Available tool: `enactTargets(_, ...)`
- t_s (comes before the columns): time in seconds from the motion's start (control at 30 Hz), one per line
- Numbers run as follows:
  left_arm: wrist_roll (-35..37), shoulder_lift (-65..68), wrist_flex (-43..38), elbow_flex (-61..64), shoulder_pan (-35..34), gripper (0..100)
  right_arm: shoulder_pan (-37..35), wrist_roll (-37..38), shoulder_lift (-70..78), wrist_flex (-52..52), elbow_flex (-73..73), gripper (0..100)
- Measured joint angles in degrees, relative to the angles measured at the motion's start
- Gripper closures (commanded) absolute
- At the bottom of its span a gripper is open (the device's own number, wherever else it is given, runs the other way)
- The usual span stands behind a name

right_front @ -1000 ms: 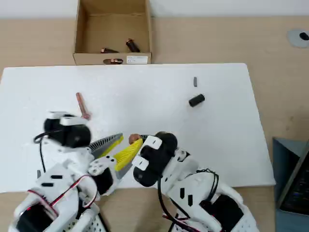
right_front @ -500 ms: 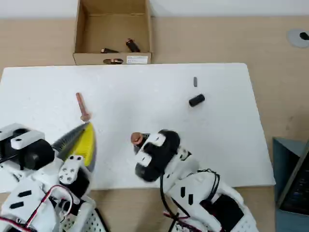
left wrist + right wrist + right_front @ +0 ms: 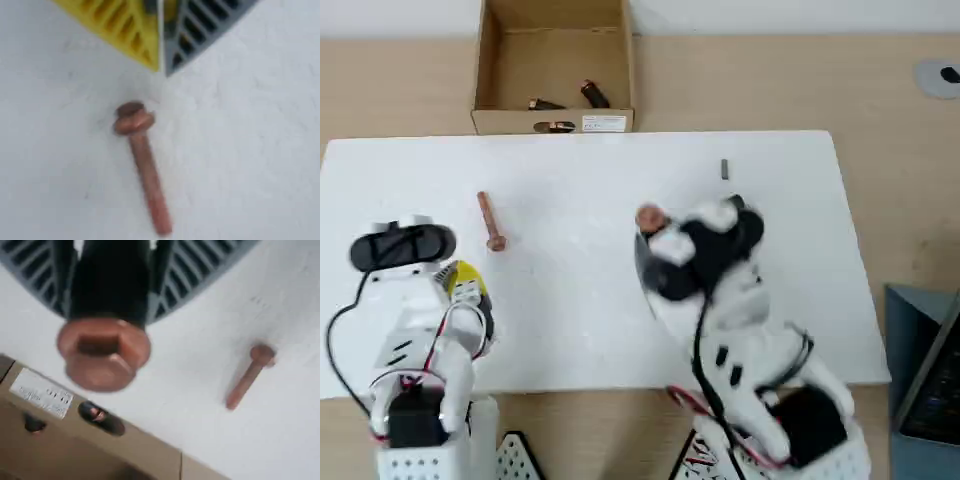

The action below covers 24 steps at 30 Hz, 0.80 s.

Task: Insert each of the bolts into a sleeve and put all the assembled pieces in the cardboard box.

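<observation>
1. Right gripper [image 3: 107, 310], clenched on the assembled piece [image 3: 103, 352], has been carried across the table [image 3: 570, 330] toward the cardboard box [image 3: 552, 122]; deposit is awaited.
2. Left gripper [image 3: 161, 62], closed empty, has been withdrawn near the loose bolt [image 3: 142, 160].

Wooden table [image 3: 880, 90], white sheet [image 3: 570, 300] — on top

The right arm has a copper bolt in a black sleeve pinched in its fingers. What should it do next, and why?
Probably carry it over to the cardboard box and release it there. The right gripper holds the black sleeve with the bolt head poking out, so the piece looks assembled, and the box ahead already holds similar pieces.
</observation>
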Motion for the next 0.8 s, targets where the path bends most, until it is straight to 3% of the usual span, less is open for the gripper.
enactTargets(0.23, 0.0, 0.0, -5.5, 8.3, -0.1, 100, 1.0, 0.0, 27.2, -7.3, -15.2, 98.9)
enactTargets(0.53, 0.0, 0.1, -5.6, 14.2, -0.1, 100, 5.5, 2.5, 60.0, -21.9, -33.1, 98.9)
enactTargets(0.8, 0.0, 0.1, -5.6, 14.2, -0.1, 100, 6.1, 4.2, 88.4, -23.8, -58.0, 98.9)
